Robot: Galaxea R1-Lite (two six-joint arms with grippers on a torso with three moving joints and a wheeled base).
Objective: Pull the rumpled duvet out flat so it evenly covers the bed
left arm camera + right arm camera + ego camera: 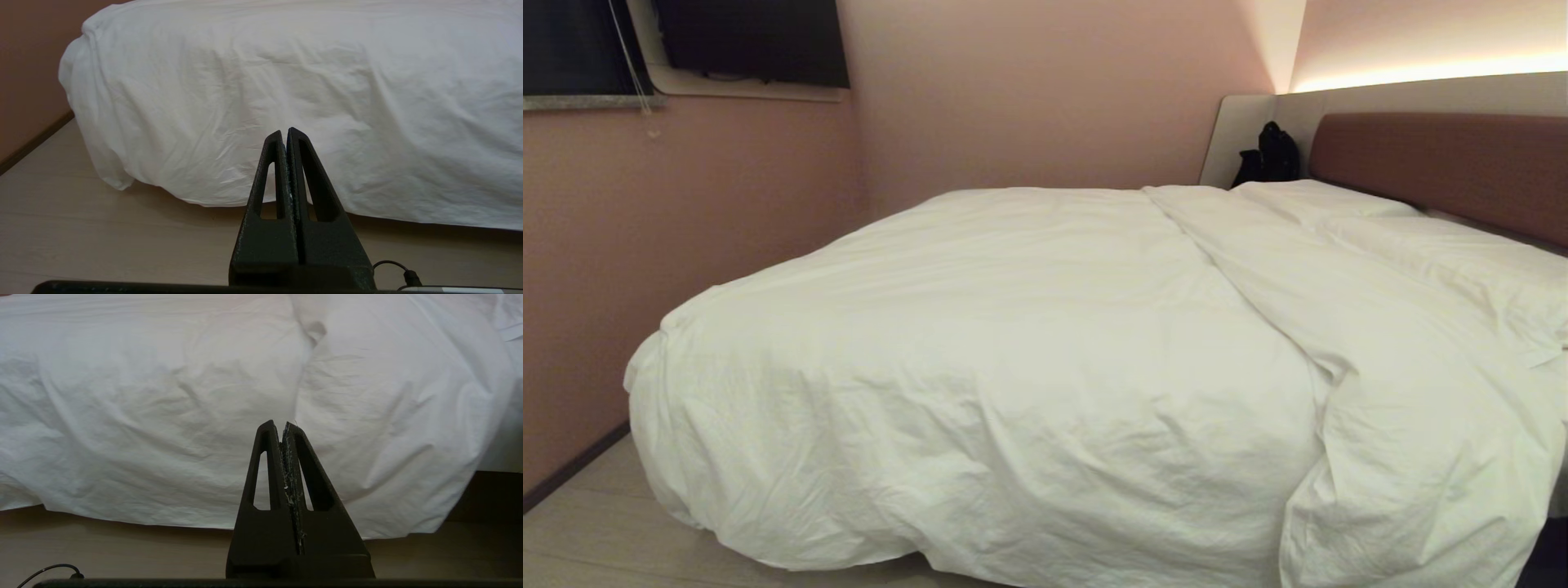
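Pink walls hem the bed (1445,155), where the duvet (1013,343) lies with a folded-over ridge toward the headboard, so both empty, closed tools, left gripper (285,131) and right gripper (281,424), should open, pinch that fold and draw evenly.

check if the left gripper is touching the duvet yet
Apart. In the left wrist view the left gripper is shut and empty, held out in front of the duvet, whose hem hangs to the floor further off; nothing is pinched between the fingers.
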